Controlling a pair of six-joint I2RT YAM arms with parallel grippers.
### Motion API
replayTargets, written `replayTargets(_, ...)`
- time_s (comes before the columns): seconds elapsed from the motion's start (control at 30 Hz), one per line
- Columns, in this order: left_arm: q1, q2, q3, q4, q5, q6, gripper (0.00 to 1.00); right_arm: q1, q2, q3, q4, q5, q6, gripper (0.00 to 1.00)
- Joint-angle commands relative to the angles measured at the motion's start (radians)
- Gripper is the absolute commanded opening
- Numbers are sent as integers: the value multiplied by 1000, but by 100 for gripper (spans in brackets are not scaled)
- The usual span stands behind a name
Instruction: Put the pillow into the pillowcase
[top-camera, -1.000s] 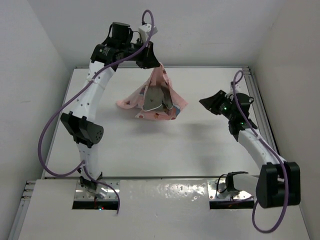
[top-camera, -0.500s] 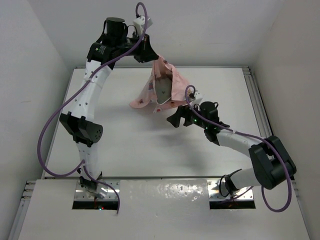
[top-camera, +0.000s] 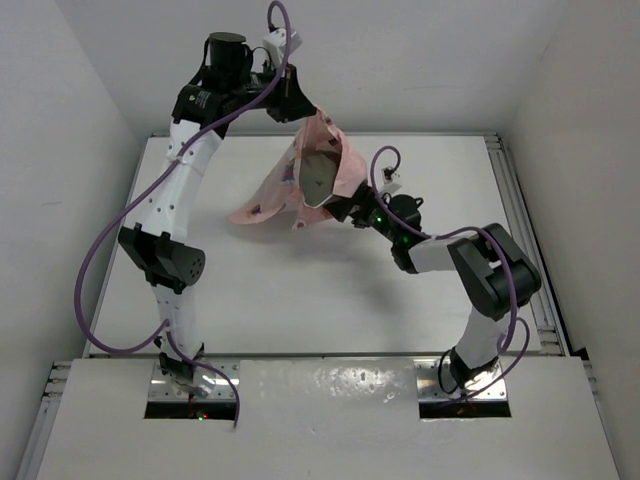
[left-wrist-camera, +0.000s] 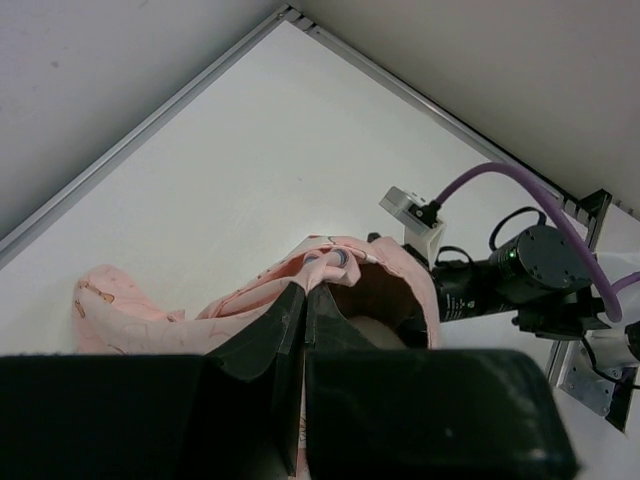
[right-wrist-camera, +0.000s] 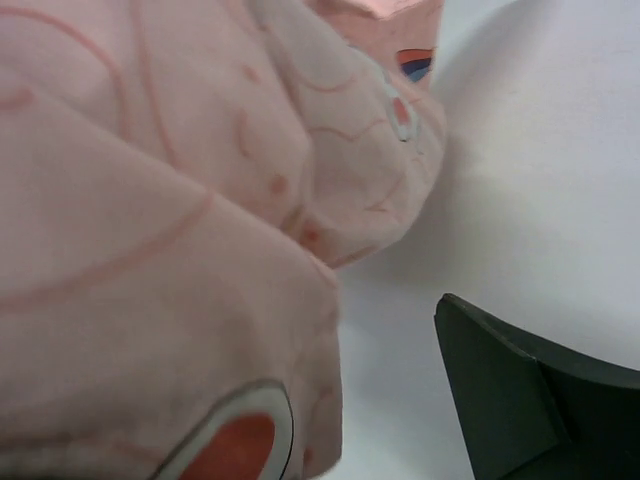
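Note:
The pink printed pillowcase (top-camera: 335, 165) hangs from my left gripper (top-camera: 303, 118), which is raised over the far middle of the table and shut on its upper edge (left-wrist-camera: 318, 283). Its mouth gapes toward the camera, and the grey pillow (top-camera: 318, 180) shows inside as a pale patch (left-wrist-camera: 378, 330). The loose tail of the cloth (top-camera: 258, 208) trails down to the left onto the table. My right gripper (top-camera: 346, 209) is open and pressed against the case's lower right side. In the right wrist view pink cloth (right-wrist-camera: 150, 200) fills the left and hides one finger; the other finger (right-wrist-camera: 530, 400) stands clear.
The white table (top-camera: 300, 290) has a metal rail along its far edge (top-camera: 420, 134) and right edge (top-camera: 520, 230). White walls close in at the back and sides. The right arm (left-wrist-camera: 500, 285) reaches low across the table from the right.
The right arm has swung in from the right side to the pillowcase and its jaws have opened wide. The left arm has shifted slightly, and the hanging cloth's tail has spread left.

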Motion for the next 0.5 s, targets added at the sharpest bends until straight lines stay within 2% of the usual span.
replayTargets(0.0, 9, -55, 44, 146, 26, 12, 0, 28, 7, 64, 163, -21, 31, 94)
replayTargets(0.07, 11, -55, 44, 135, 20, 22, 0, 32, -6, 72, 166, -22, 18, 81)
replayTargets(0.1, 9, -55, 43, 131, 12, 25, 0, 32, -16, 71, 168, -15, 17, 63)
replayTargets(0.13, 11, -55, 41, 121, 10, 29, 0, 32, -29, 52, 181, -2, 14, 53)
replayTargets(0.17, 11, -55, 40, 114, 7, 36, 0, 32, -62, 35, 197, 42, 2, 26)
replayTargets(0.23, 14, -57, 33, 91, 0, 48, 0, 30, -104, -10, 217, 105, -23, 4)
replayTargets(0.27, 15, -60, 26, 81, -11, 62, 0, 27, -128, -26, 214, 135, -38, 0)
replayTargets(0.33, 15, -64, 9, 57, -25, 81, 0, 16, -205, -58, 214, 206, -104, 0)
replayTargets(0.4, 15, -71, -6, 22, -46, 130, 0, -8, -278, -60, 182, 199, -133, 0)
replayTargets(0.47, 15, -83, -36, -1, -81, 191, 0, -30, -331, 4, 78, 145, -170, 0)
